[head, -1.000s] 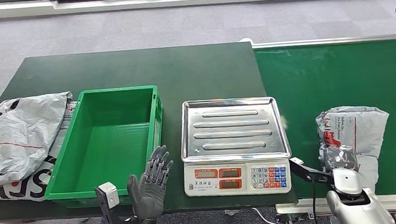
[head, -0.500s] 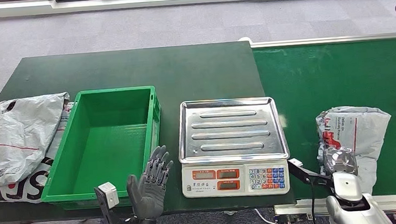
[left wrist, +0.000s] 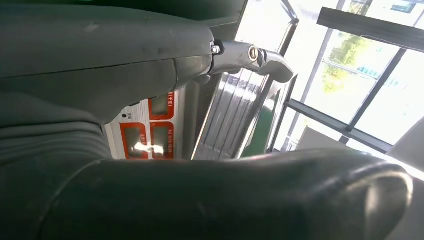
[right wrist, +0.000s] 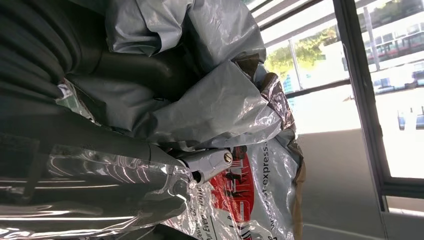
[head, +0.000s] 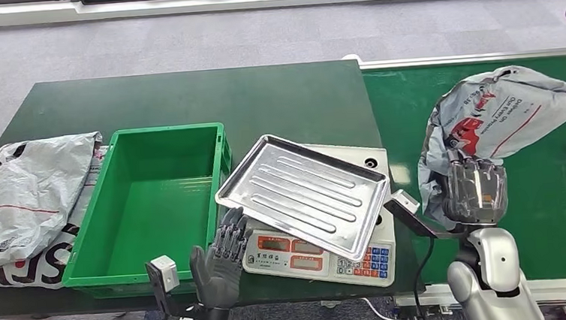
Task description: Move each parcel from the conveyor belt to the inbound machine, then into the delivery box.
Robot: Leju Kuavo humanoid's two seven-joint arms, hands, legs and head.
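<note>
Parcel [head: 498,111]: you have it up over the belt [head: 487,213], at 2 o'clock from the scale [head: 324,251].
Feel: it looks soft, light and slippery, so grab a thick bunch.
Right hand [head: 475,190]: closed tight on the parcel's lower end.
Left hand [head: 221,258]: fingers apart, holding nothing, by the scale's tilted tray [head: 305,192].

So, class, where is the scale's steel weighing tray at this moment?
In the head view the steel tray sits tilted and askew on the scale, between the green crate and the conveyor belt, just above the left hand.
</note>
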